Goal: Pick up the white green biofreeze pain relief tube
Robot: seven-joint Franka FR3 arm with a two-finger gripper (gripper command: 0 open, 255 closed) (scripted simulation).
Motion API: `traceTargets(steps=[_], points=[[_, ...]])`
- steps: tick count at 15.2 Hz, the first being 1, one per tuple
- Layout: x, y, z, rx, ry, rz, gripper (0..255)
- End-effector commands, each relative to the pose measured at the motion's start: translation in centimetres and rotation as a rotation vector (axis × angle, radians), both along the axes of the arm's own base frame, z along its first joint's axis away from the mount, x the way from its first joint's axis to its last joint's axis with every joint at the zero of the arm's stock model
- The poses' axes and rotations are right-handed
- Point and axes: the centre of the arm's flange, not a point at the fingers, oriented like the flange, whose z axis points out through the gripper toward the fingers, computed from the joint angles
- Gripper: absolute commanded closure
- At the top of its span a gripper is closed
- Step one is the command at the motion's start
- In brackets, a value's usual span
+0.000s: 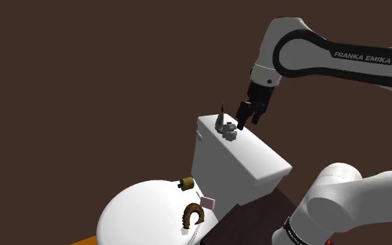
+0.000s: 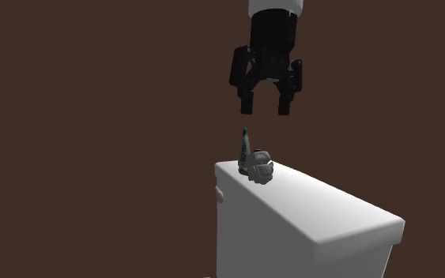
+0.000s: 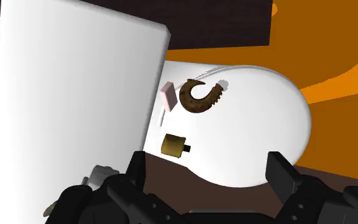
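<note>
Shoulder view: my gripper [image 1: 250, 122] hangs spread and empty above the tube [image 1: 220, 116], which stands upright on the lidded toilet tank [image 1: 257, 156], whose contents are hidden. Second exterior view: the tube is below the fingertips and a little aside, with a grey lump [image 2: 258, 168] just beside it. Wrist view: the fingers are apart. I judge this the approach step; next I centre over the tube and descend.

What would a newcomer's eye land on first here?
The open black gripper hangs above a white toilet tank, where a slim upright tube and a grey lumpy object stand near one end of its top. On the closed toilet lid below lie a brown curved piece, a small brown cylinder and a pink block.
</note>
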Motion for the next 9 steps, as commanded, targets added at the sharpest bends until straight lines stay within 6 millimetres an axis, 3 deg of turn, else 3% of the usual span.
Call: traceTargets(steps=[1, 9], points=[[0.0, 0.0, 0.0, 0.000, 0.000, 0.000, 0], [8.5, -1.8, -2.4, -0.074, -0.078, -0.304, 0]])
